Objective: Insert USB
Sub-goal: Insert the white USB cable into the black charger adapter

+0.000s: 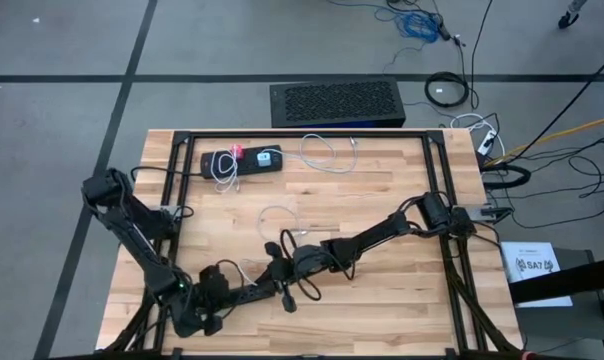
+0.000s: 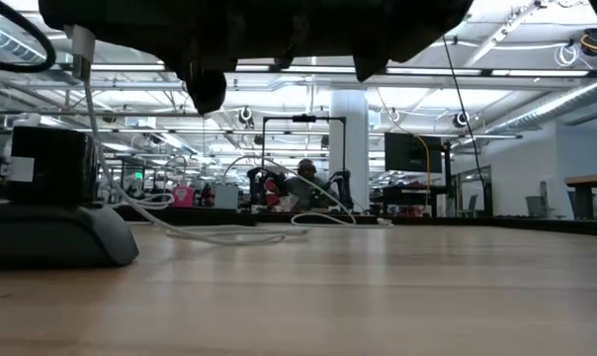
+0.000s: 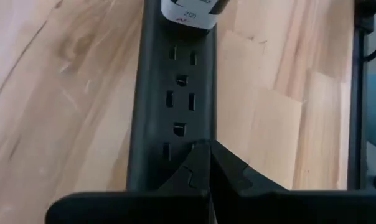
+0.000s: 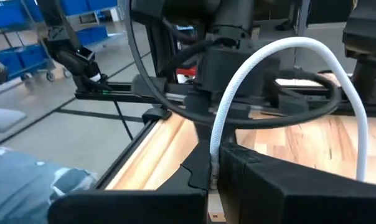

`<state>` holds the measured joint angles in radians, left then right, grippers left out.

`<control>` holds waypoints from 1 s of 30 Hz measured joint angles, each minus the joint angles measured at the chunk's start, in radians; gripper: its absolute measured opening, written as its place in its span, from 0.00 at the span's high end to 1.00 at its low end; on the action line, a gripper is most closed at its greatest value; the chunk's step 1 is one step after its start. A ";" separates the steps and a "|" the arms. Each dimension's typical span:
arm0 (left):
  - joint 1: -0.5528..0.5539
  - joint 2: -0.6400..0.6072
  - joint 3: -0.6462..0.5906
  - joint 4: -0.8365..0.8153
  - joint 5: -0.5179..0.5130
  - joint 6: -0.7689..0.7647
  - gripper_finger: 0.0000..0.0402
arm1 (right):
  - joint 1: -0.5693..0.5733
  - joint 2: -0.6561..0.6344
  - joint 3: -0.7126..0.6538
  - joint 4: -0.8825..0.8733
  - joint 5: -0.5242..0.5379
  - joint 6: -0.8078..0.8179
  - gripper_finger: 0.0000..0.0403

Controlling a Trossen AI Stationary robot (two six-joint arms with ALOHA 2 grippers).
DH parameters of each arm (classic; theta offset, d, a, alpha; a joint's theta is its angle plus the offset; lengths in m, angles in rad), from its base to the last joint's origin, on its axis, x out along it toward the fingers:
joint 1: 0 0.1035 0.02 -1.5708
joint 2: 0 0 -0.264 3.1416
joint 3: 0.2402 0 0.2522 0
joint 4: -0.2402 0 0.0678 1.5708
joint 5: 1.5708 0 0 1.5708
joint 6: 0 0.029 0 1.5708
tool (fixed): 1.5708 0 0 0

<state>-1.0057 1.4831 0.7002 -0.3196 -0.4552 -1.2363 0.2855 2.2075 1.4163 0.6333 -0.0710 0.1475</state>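
Table carries power strip at its far edge, so right gripper, clamped on white USB cable mid-table, should carry the plug there keeping slack, while left gripper sits closed, empty, alongside.

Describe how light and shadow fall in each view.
High view: even light, faint shadows on the pale wooden table. Low view: bright ceiling lamps backlight the dark arm parts overhead into silhouette. Left wrist view: the long black power strip is evenly lit, sockets legible. Right wrist view: the thick white cable stands out bright against dark machinery behind.
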 joint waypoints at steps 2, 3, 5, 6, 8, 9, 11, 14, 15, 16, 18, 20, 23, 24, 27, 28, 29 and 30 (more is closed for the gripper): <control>0.000 0.024 0.003 0.016 -0.007 -0.014 0.99 | 0.000 0.000 0.000 -0.004 0.001 -0.018 1.00; 0.000 0.036 0.003 0.028 -0.010 -0.015 0.99 | 0.000 0.000 0.001 -0.012 0.001 -0.022 1.00; -0.001 0.052 0.003 0.039 -0.016 -0.015 0.99 | -0.002 0.001 0.001 -0.029 0.000 -0.038 1.00; -0.001 0.055 0.004 0.044 -0.016 -0.015 0.99 | -0.003 0.001 0.001 -0.032 -0.002 -0.046 1.00; 0.000 0.058 0.005 0.046 -0.016 -0.015 0.99 | -0.003 0.009 0.001 -0.026 -0.006 -0.056 1.00; 0.000 0.058 0.005 0.042 -0.018 -0.015 0.99 | -0.003 0.015 0.002 -0.013 -0.007 -0.059 1.00; 0.000 0.058 0.005 0.041 -0.023 -0.015 0.99 | -0.003 0.036 0.001 0.008 -0.011 -0.058 1.00; 0.000 0.058 0.004 0.038 -0.027 -0.016 0.99 | 0.002 0.066 0.001 0.033 -0.012 -0.058 1.00; 0.001 0.058 0.004 0.037 -0.028 -0.016 0.99 | 0.004 0.072 0.001 0.048 -0.006 -0.058 1.00; 0.002 0.058 0.004 0.038 -0.027 -0.016 0.99 | 0.006 0.073 0.001 0.051 -0.006 -0.058 1.00; 0.002 0.059 0.004 0.042 -0.027 -0.016 0.99 | 0.007 0.073 0.001 0.053 -0.007 -0.058 1.00; 0.002 0.059 0.003 0.042 -0.026 -0.015 0.99 | 0.008 0.073 0.001 0.049 -0.007 -0.059 1.00; 0.002 0.059 0.003 0.042 -0.026 -0.016 0.99 | 0.007 0.073 0.001 0.043 -0.009 -0.059 1.00; 0.002 0.059 0.003 0.042 -0.026 -0.016 0.99 | 0.007 0.073 0.002 0.038 -0.009 -0.061 1.00; 0.002 0.059 0.003 0.042 -0.026 -0.015 0.99 | 0.007 0.072 0.003 0.030 -0.009 -0.084 1.00; 0.002 0.059 0.003 0.043 -0.026 -0.015 0.99 | 0.007 0.072 0.003 0.029 -0.010 -0.091 1.00; 0.002 0.059 0.002 0.042 -0.026 -0.015 0.99 | 0.005 0.072 0.003 0.029 -0.011 -0.095 1.00; 0.002 0.059 0.002 0.042 -0.026 -0.015 0.99 | 0.002 0.072 0.003 0.028 -0.013 -0.096 1.00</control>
<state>-1.0035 1.5425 0.7025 -0.2771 -0.4816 -1.2518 0.2877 2.2799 1.4197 0.6613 -0.0838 0.0513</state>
